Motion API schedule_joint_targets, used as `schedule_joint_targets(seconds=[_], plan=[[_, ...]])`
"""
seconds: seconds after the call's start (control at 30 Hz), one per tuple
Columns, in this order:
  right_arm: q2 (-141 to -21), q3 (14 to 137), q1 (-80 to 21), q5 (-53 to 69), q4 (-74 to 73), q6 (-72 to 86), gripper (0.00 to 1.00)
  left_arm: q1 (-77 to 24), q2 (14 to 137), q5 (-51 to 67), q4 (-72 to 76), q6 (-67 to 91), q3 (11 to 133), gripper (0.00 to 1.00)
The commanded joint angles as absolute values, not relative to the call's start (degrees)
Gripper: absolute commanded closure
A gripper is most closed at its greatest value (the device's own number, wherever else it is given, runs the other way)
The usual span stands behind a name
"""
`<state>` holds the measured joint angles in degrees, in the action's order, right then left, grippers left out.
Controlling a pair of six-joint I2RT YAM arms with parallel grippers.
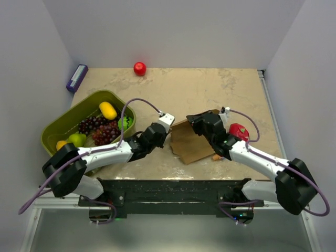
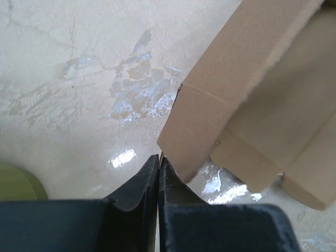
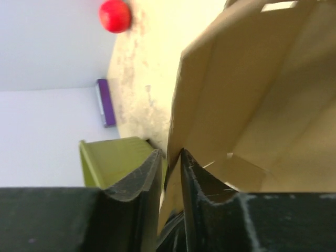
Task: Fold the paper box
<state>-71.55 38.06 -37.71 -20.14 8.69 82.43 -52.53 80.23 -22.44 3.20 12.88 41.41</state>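
Note:
The paper box is a plain brown cardboard sheet, partly raised, near the table's front between my two arms. My right gripper is at its far upper edge. In the right wrist view the gripper is slightly open around an upright wall of the box, which passes between the fingers. My left gripper is at the box's left edge. In the left wrist view it is shut with nothing between the jaws, and a flap corner of the box lies against the right finger.
An olive-green basket of fruit stands at the left, close to my left arm. A red ball lies at the back edge. A purple object sits at the back left corner. A red fruit lies beside my right arm.

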Motion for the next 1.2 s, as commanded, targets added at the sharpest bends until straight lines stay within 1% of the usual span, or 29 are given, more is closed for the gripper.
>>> schedule_joint_targets(seconds=[0.0,0.03,0.07,0.13,0.17,0.23,0.3,0.47,0.5,0.6,0.63,0.73,0.83,0.97,1.17], plan=[[-65.93,36.65,-37.79,-24.17,10.81,80.07,0.66,-52.12,82.79,-19.34,1.76,9.76,45.79,1.00],[-65.22,36.56,-37.71,-24.17,10.29,79.02,0.61,-52.12,83.05,-18.99,0.97,9.32,46.40,1.00],[-64.78,36.74,-37.79,-24.34,9.85,78.32,0.53,-52.12,83.40,-18.38,0.36,8.36,46.67,1.00],[-63.37,37.26,-37.79,-24.17,7.22,77.52,0.45,-52.12,83.32,-18.28,-2.52,7.30,47.72,1.00],[-62.93,37.09,-37.71,-24.08,6.86,77.26,0.40,-52.12,82.89,-18.19,-2.98,6.16,47.90,1.00],[-61.01,35.96,-37.71,-24.08,6.33,77.43,0.36,-52.12,82.44,-17.50,-3.77,4.14,48.16,1.00],[-59.77,35.07,-37.79,-24.34,5.89,77.96,0.30,-52.12,82.18,-15.91,-4.91,1.32,49.12,1.00],[-55.64,33.22,-37.71,-23.73,3.61,77.96,0.24,-50.63,83.84,-15.47,-11.24,-2.54,52.90,1.00],[-54.85,33.05,-37.79,-23.90,3.34,77.00,0.20,-50.19,84.11,-15.47,-12.38,-2.55,54.39,1.00],[-53.09,33.66,-37.71,-24.70,0.98,75.24,0.16,-48.96,83.50,-14.50,-15.72,-2.99,56.59,1.00],[-52.82,34.27,-37.79,-24.78,0.18,74.80,0.13,-48.78,83.15,-13.98,-17.21,-3.25,57.04,1.00],[-52.47,34.72,-37.71,-23.91,0.18,74.00,0.09,-47.82,81.74,-10.73,-21.07,-5.09,59.15,1.00],[-53.17,34.11,-37.71,-21.98,1.48,74.70,0.07,-46.58,81.74,-6.51,-25.56,-7.81,60.73,1.00],[-55.89,32.87,-37.79,-20.48,4.56,76.02,0.07,-45.35,81.57,-1.94,-27.77,-10.89,59.59,1.00],[-62.22,33.13,-37.79,-17.84,8.70,76.64,0.07,-41.93,79.37,-2.20,-27.07,-11.78,58.97,1.00]])
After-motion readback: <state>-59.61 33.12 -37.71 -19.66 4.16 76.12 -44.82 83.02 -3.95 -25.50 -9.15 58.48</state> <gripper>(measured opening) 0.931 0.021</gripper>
